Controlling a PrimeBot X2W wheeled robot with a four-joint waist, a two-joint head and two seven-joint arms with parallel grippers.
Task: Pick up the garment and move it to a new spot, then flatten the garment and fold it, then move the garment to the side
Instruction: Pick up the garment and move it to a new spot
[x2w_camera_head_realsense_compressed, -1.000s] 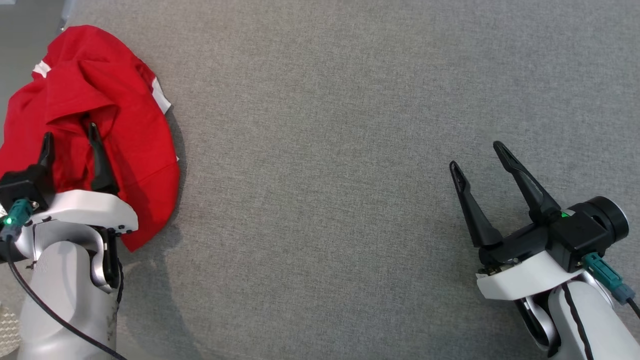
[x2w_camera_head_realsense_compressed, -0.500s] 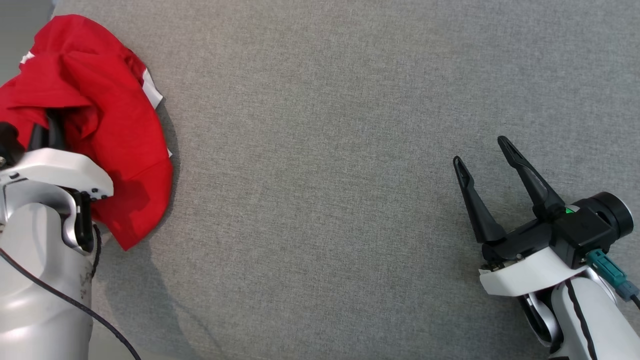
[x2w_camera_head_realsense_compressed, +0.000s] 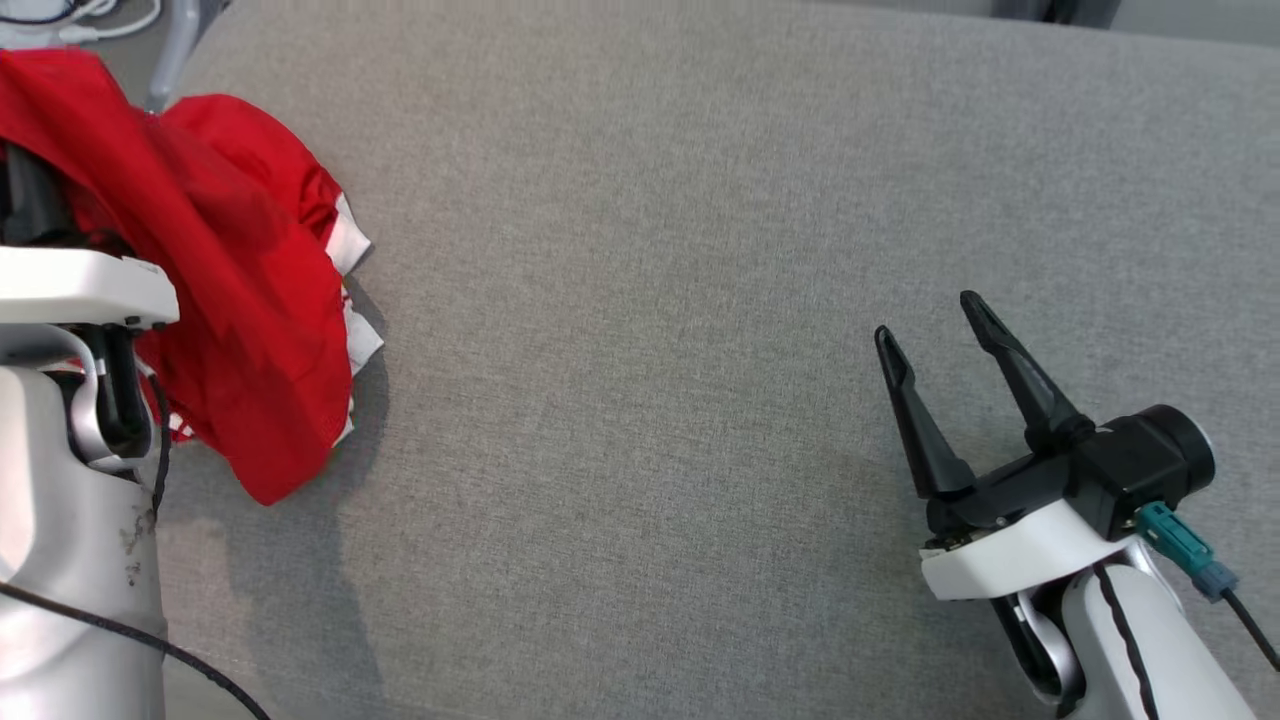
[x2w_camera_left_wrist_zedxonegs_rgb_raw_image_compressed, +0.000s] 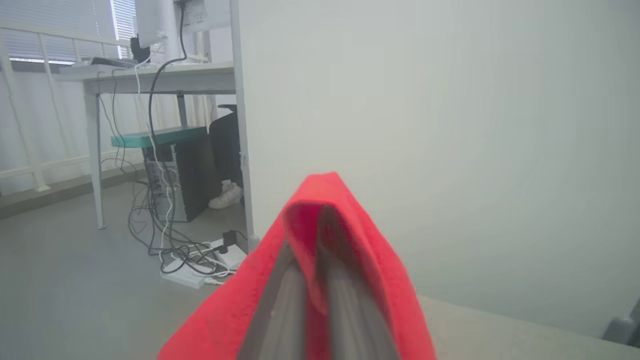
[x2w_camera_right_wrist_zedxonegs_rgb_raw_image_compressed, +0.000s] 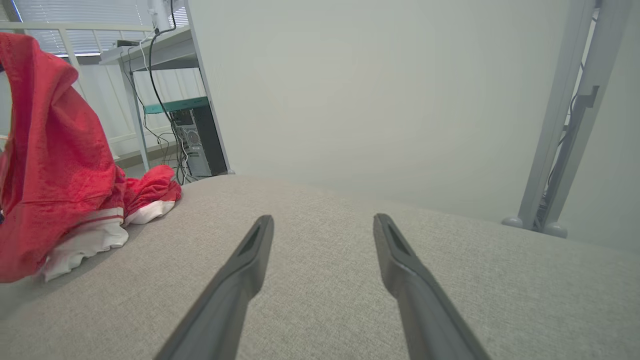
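Note:
The garment (x2w_camera_head_realsense_compressed: 250, 300) is a red jersey with white striped trim. It hangs bunched from my left gripper (x2w_camera_left_wrist_zedxonegs_rgb_raw_image_compressed: 320, 235) at the table's left edge, its lower part still resting on the grey table (x2w_camera_head_realsense_compressed: 640, 300). In the left wrist view the red cloth (x2w_camera_left_wrist_zedxonegs_rgb_raw_image_compressed: 365, 260) is draped over the closed fingers (x2w_camera_left_wrist_zedxonegs_rgb_raw_image_compressed: 282, 310), which are shut on a fold of it. In the head view, cloth hides the left fingers above the white wrist (x2w_camera_head_realsense_compressed: 70, 285). My right gripper (x2w_camera_head_realsense_compressed: 928, 318) hovers open over the table at the right, holding nothing; its own view (x2w_camera_right_wrist_zedxonegs_rgb_raw_image_compressed: 324, 219) shows the garment (x2w_camera_right_wrist_zedxonegs_rgb_raw_image_compressed: 55, 175) far to its left.
Past the table's left edge stand a desk (x2w_camera_left_wrist_zedxonegs_rgb_raw_image_compressed: 160, 75) with dangling cables, a computer tower (x2w_camera_left_wrist_zedxonegs_rgb_raw_image_compressed: 195, 175) and a person's shoe (x2w_camera_left_wrist_zedxonegs_rgb_raw_image_compressed: 225, 197) on the floor. A pale wall runs behind the table. A metal post (x2w_camera_right_wrist_zedxonegs_rgb_raw_image_compressed: 565, 125) stands at the far right.
My left gripper has shut on the garment and raised it, so the cloth now hangs from it. The head view has shifted. The right gripper stays open in about the same place.

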